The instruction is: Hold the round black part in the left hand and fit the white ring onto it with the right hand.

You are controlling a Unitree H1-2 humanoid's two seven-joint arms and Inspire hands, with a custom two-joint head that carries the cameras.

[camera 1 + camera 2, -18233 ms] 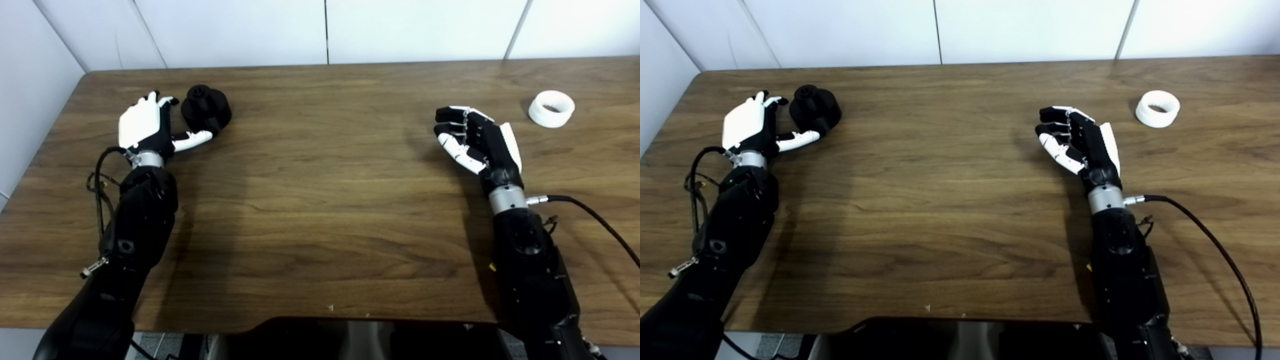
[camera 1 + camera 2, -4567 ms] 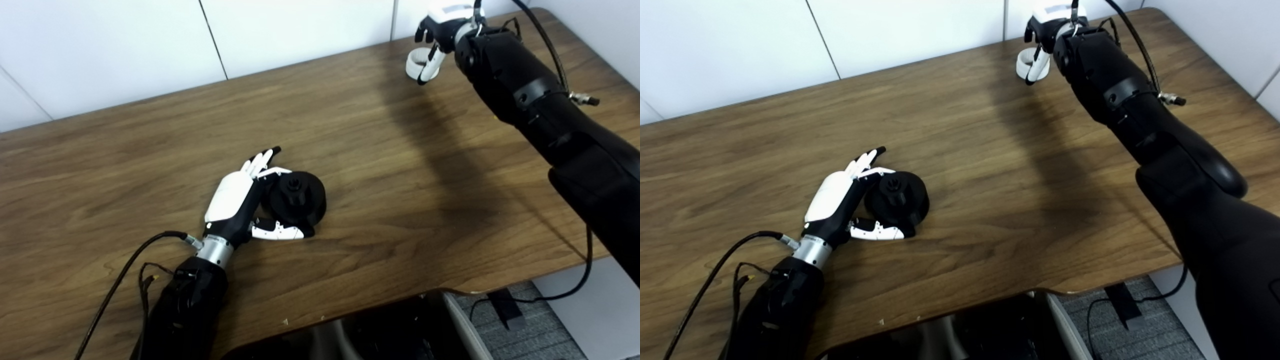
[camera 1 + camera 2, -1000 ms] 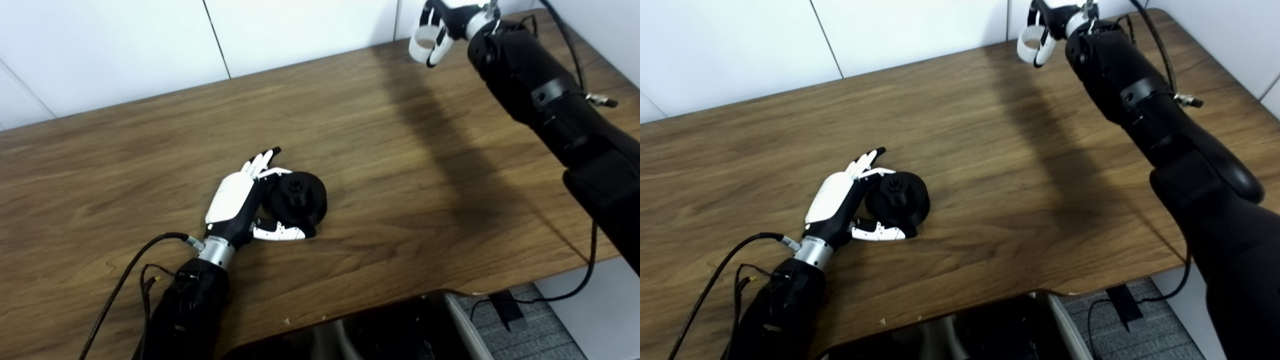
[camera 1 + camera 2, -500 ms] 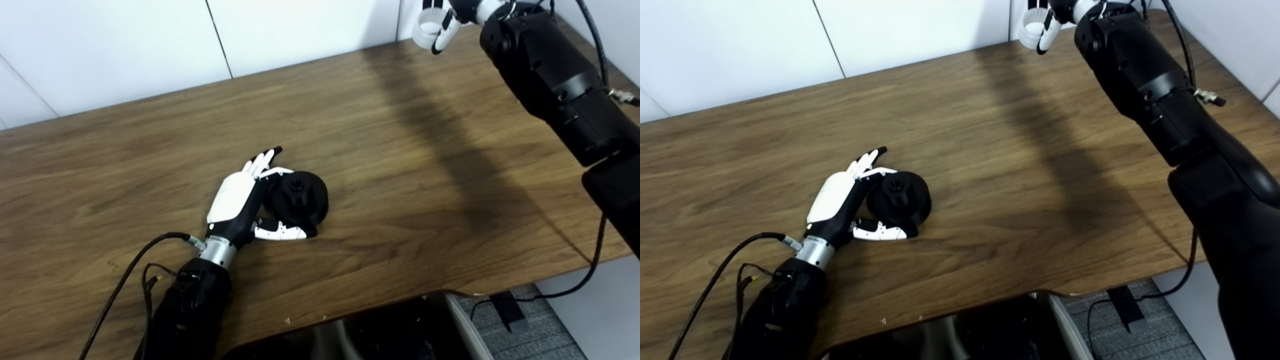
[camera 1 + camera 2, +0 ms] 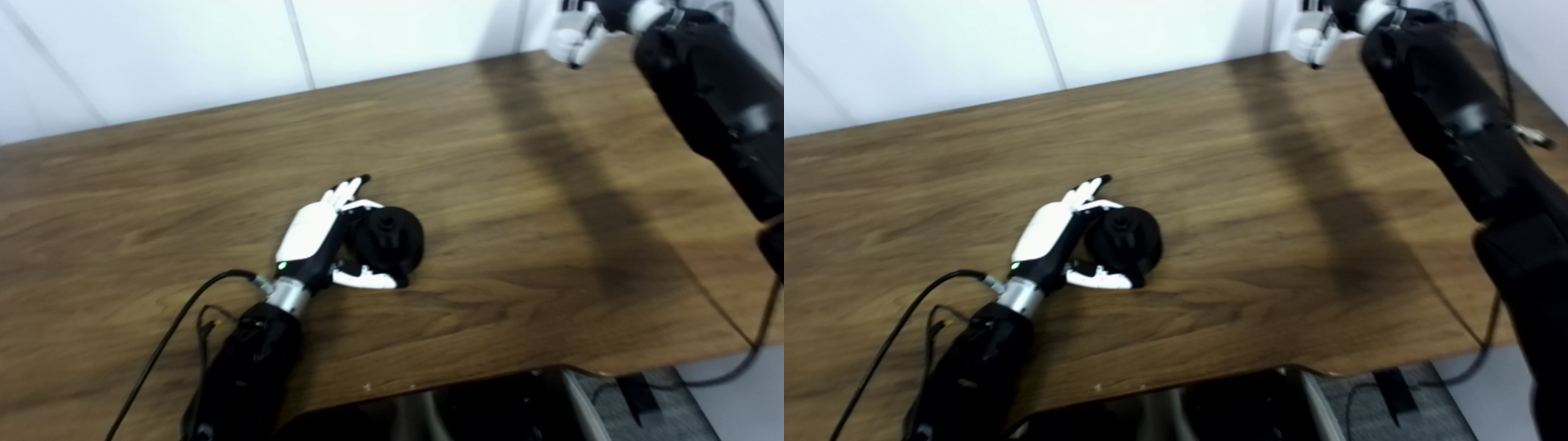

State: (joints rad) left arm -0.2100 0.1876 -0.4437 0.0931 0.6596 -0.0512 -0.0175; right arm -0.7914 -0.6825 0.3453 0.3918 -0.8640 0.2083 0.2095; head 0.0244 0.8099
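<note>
The round black part point(image 5: 392, 239), a squat cylinder with a small hub on top, rests on the wooden table point(image 5: 502, 202) near the middle. My left hand point(image 5: 315, 236) lies cupped against its left side. The fingers reach along the back and the thumb along the front, without lifting it. My right hand point(image 5: 572, 37) is raised at the far right, above the table's back edge. It looks blurred, and it is closed on the white ring point(image 5: 1307, 37), which merges with the white fingers.
My right arm point(image 5: 704, 104) stretches over the table's right side and casts a dark shadow band across the wood. A black cable point(image 5: 177, 318) trails from my left wrist. The table's front edge and a dark body panel point(image 5: 459, 410) lie below.
The camera has panned, shifting the whole picture rightward. My right hand has moved the ring slightly to the right. The left hand and the black part have stayed put.
</note>
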